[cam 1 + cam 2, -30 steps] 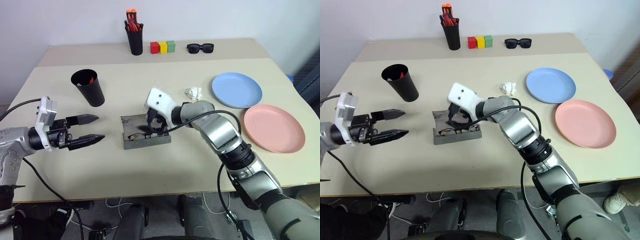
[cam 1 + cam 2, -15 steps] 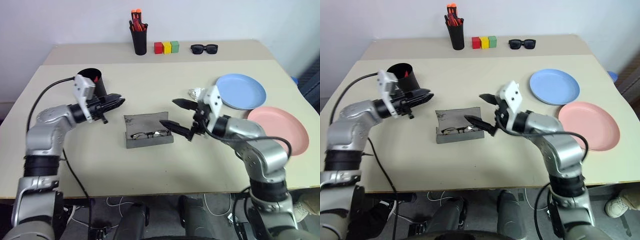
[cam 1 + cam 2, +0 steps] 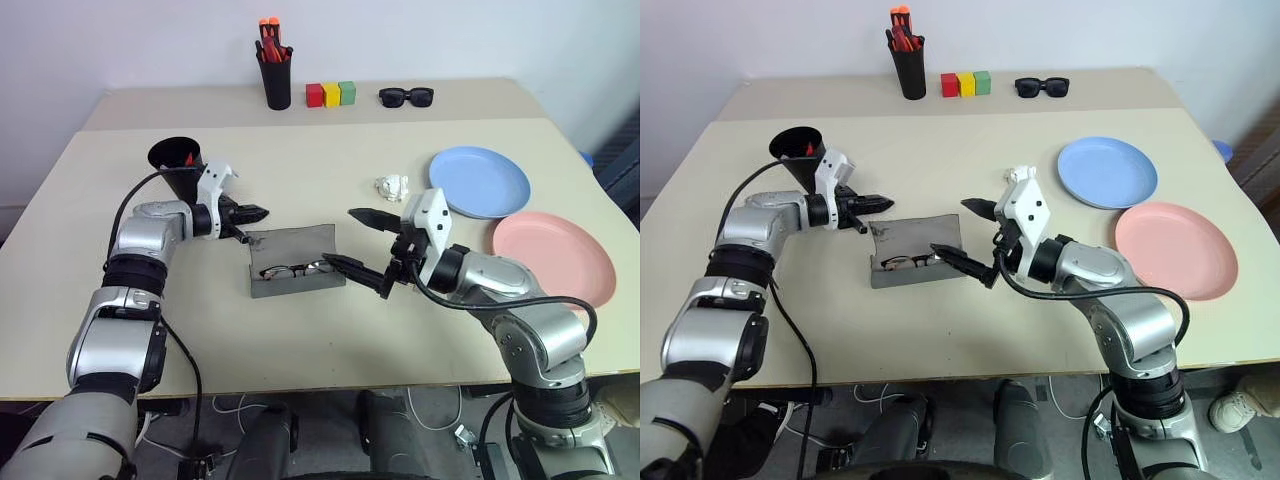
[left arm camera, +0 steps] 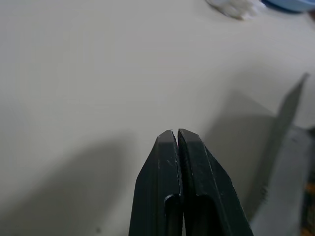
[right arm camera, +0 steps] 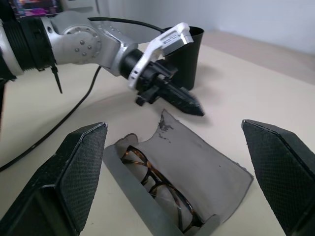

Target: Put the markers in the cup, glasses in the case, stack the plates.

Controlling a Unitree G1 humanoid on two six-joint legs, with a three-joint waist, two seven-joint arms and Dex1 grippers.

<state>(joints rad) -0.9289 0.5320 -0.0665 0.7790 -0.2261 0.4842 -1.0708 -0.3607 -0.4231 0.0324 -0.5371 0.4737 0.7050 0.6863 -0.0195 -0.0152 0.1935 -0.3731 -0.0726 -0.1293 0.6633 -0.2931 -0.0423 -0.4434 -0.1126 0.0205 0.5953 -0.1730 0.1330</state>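
Beige worktop (image 3: 300, 350) under white wall: glasses (image 3: 297, 269) lying inside open grey case (image 3: 295, 262) mid-worktop. Left hand (image 3: 255, 212), pinched shut and empty, just behind raised lid; right hand (image 3: 358, 242) spread wide beside case. Felt lid likely soft, light; best pushed along its free edge.

The left gripper (image 3: 258, 212) has its black fingers pressed together, tips just beside the raised lid of the grey felt-like hinged case (image 3: 296, 262). The right gripper (image 3: 362, 244) hovers at the case's other end, fingers spread wide.
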